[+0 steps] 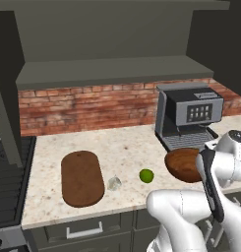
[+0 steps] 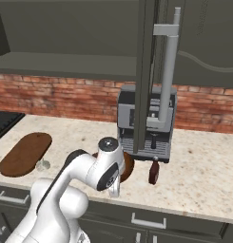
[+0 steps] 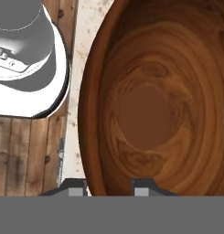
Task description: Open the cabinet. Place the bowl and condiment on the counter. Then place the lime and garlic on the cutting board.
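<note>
Bowl (image 1: 183, 165) sits on the desk (image 1: 127, 147) just in front of the coffee machine (image 1: 188, 118), with the claw (image 3: 109, 185) clamped narrow on its near rim: in the hand view one fingertip stands outside the wall, the other inside. Cabinet (image 2: 151, 71) is already open, its door edge and silver bar handle (image 2: 168, 76) hanging in front of the coffee machine in the right base view. Condiment (image 2: 154, 172) stands on the desk beside the bowl, close by, not touching, with bare desk showing in the gap.

Step in hand looks like setting the bowl down. To do it well: make sure the base is flat on the stone, spread the fingers straight apart, then lift straight up so the inner finger does not drag the rim or tip the bowl into the bottle.

Lime (image 1: 146, 175) lies on the desk between the bowl and the cutting board (image 1: 82, 177), off the board. Garlic (image 1: 114, 183) lies just beside the board's right edge, also off it. Both remain to be placed.

Bowl is turned wood, reddish brown, ringed grain, deep rounded wall, flat disc at the bottom. Board is dark wood, flat, oblong with rounded ends. Desk is speckled beige stone. Lime is small, round, glossy green; garlic is a pale, lumpy bulb. Backsplash is rough red brick.
</note>
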Tool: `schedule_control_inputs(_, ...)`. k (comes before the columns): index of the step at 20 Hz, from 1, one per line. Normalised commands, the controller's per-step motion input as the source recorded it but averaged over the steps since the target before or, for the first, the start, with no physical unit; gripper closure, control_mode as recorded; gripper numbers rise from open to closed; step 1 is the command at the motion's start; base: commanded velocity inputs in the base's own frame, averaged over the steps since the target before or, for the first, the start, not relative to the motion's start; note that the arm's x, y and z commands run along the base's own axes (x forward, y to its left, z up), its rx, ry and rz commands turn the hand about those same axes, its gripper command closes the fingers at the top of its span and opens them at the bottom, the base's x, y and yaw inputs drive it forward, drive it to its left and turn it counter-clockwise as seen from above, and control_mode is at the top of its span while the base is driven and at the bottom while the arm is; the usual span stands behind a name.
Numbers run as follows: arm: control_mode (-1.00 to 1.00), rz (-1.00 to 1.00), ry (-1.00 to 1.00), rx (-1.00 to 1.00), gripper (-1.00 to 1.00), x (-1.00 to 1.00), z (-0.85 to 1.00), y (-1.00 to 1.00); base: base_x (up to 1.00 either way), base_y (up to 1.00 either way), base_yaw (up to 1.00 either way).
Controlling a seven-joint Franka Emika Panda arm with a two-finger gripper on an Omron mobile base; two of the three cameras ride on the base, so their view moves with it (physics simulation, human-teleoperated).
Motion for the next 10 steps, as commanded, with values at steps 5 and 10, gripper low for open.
schedule_control_inputs(5,-1.0,-0.03,-0.1,-0.04,-1.0,0.01,-0.02,0.01,0.0,0.0,0.0)
schedule_control_inputs(10,-1.0,0.0,-0.06,-0.04,-1.0,-0.06,0.07,0.02,0.0,0.0,0.0)
